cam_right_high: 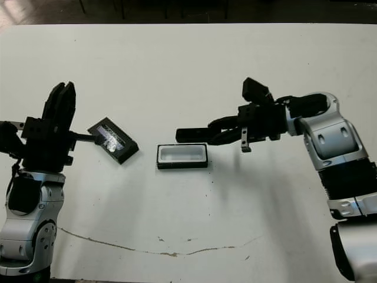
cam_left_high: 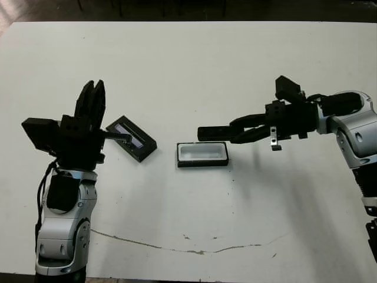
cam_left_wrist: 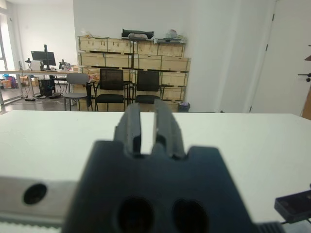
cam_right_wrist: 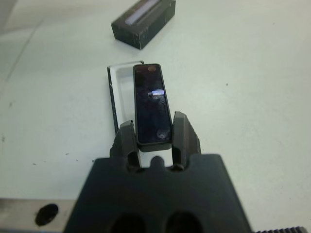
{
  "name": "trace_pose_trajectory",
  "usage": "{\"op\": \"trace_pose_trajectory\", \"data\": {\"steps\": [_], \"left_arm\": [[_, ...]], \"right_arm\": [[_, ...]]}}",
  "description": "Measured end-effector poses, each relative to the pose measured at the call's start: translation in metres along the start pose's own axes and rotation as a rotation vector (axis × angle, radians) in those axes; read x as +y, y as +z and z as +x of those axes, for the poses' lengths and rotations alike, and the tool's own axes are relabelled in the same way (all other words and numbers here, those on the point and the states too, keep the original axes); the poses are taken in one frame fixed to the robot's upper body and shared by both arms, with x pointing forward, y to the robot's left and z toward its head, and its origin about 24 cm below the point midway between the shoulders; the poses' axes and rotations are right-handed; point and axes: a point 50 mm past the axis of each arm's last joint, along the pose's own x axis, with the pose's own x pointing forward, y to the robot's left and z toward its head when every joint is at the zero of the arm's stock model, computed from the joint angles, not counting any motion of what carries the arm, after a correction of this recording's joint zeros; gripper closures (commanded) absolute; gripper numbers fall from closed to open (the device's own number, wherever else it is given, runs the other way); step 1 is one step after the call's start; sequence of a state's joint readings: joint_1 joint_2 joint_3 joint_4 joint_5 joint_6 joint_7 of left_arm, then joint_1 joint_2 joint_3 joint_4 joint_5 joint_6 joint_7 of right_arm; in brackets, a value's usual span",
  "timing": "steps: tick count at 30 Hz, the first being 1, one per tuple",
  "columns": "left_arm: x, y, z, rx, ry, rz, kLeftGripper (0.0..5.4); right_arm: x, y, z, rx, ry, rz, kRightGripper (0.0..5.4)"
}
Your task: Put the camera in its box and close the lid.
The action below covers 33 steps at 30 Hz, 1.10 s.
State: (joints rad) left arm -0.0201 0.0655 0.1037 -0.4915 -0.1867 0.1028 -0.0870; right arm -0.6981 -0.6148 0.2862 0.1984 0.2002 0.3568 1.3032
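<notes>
My right gripper is shut on the camera, a slim black bar held level with its free end toward the table's middle. It hangs just above the far edge of the box, a small black tray with a white lining lying open on the table. The right wrist view has the camera between both fingers, with the box's white lining showing beside and below it. The lid, black with a glossy strip, lies askew left of the box. My left gripper is raised beside the lid, shut, holding nothing.
A thin dark crack line runs across the white table near its front edge. Beyond the table's far edge, the left wrist view shows chairs and shelves of cardboard boxes.
</notes>
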Motion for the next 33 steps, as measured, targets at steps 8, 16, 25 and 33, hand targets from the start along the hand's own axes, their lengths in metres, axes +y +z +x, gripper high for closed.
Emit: {"op": "trace_pose_trajectory", "data": {"steps": [8,16,25,33], "left_arm": [[-0.001,0.001,-0.001,0.002,-0.001,-0.005,5.40],[-0.001,0.000,-0.003,0.011,0.004,-0.002,5.40],[-0.002,-0.001,-0.003,0.012,0.004,0.001,5.40],[-0.002,-0.001,-0.002,0.014,0.002,0.007,5.40]], "right_arm": [[0.004,-0.003,0.011,0.054,0.030,-0.017,5.40],[0.006,-0.004,0.016,0.063,0.063,-0.024,5.40],[0.006,-0.005,0.017,0.068,0.072,-0.018,5.40],[0.006,-0.007,0.016,0.069,0.078,-0.008,5.40]]}}
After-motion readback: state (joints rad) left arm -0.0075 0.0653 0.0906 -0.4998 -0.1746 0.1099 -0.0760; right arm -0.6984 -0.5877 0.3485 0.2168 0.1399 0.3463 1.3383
